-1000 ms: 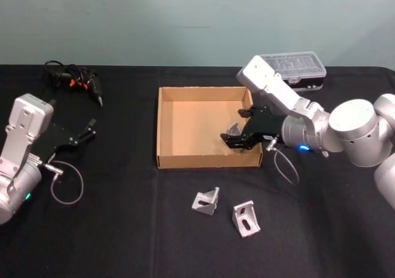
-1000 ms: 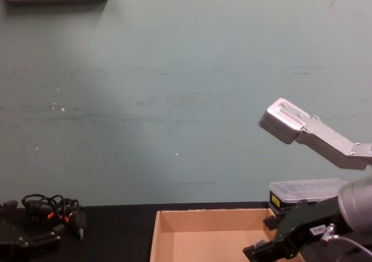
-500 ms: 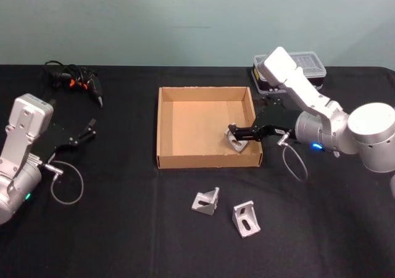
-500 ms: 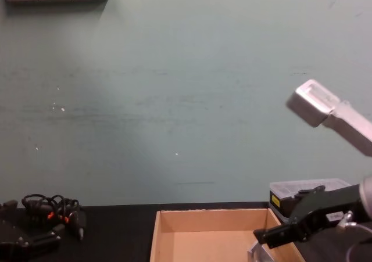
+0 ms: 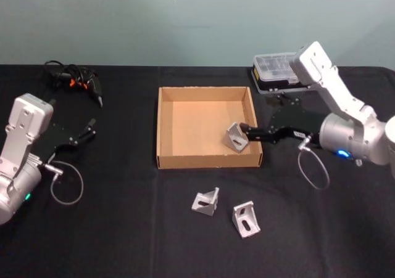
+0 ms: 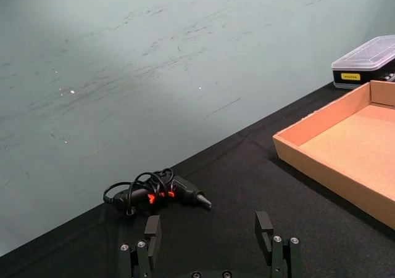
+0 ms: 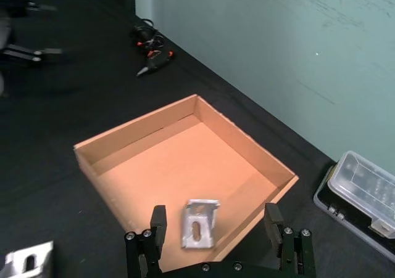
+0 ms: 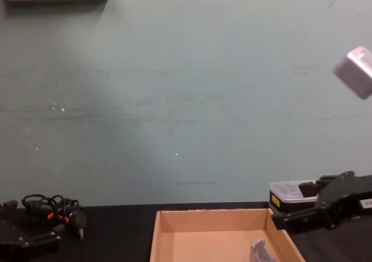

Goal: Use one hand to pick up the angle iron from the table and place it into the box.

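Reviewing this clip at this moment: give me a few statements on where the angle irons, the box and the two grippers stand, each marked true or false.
1. An angle iron lies inside the box, near its right wall. True.
2. The right gripper is shut on that angle iron. False: it is open at the box's right wall, and the angle iron rests on the box floor.
3. On the table, in front of the box, lie two more angle irons. True.
4. The left gripper holds an angle iron. False: it is open and empty, at the table's left side.
5. The organiser case sits inside the box. False: it stands on the table behind the box's right corner.
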Tool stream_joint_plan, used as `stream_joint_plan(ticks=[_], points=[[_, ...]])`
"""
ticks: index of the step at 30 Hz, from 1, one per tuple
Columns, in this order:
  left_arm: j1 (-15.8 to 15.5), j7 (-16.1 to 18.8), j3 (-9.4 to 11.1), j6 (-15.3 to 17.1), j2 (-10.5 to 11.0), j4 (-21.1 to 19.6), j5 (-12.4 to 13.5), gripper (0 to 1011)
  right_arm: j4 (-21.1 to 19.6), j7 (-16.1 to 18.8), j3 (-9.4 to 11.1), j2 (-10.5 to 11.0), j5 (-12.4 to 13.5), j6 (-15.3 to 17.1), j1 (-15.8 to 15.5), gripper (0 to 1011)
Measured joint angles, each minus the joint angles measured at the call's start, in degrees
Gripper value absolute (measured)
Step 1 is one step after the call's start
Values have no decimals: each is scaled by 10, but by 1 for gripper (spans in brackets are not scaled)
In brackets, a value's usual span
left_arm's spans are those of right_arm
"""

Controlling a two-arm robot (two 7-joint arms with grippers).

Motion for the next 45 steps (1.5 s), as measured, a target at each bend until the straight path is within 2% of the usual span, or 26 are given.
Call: stream_joint_plan(ticks=[1, 2, 6, 9, 10, 11, 13, 16, 20, 26, 28, 35, 36, 38, 45], points=[[0, 0, 0, 0, 0, 0, 0, 1000, -14, 3, 2, 10, 6, 1, -7, 1000], [0, 0, 0, 0, 0, 0, 0, 1000, -14, 3, 2, 10, 6, 1, -7, 1000], [0, 0, 0, 0, 0, 0, 0, 1000, -56, 22, 5, 42, 20, 3, -30, 1002], [0, 0, 0, 0, 0, 0, 0, 1000, -78, 45, -1, 68, 25, 3, -37, 1000], [0, 0, 0, 0, 0, 0, 0, 1000, -86, 62, -7, 83, 27, 1, -37, 1000], [0, 0, 0, 0, 0, 0, 0, 1000, -93, 81, -14, 99, 27, -1, -34, 1000], [0, 0, 0, 0, 0, 0, 0, 1000, -96, 92, -19, 107, 27, -3, -31, 1000], [0, 0, 0, 0, 0, 0, 0, 1000, -104, 145, -43, 139, 25, -9, -8, 1000], [0, 0, 0, 0, 0, 0, 0, 1000, -104, 197, -68, 160, 16, -18, 25, 1000], [0, 0, 0, 0, 0, 0, 0, 1000, -89, 259, -111, 170, -8, -30, 77, 1002], [0, 0, 0, 0, 0, 0, 0, 1000, -79, 287, -133, 169, -19, -36, 103, 1000], [0, 0, 0, 0, 0, 0, 0, 1000, -43, 357, -198, 151, -59, -46, 168, 1000], [0, 0, 0, 0, 0, 0, 0, 1000, -43, 357, -198, 151, -59, -46, 168, 1000], [0, 0, 0, 0, 0, 0, 0, 1000, -30, 373, -218, 142, -70, -48, 186, 1000], [0, 0, 0, 0, 0, 0, 0, 1000, -6, 397, -251, 124, -83, -55, 212, 1000]])
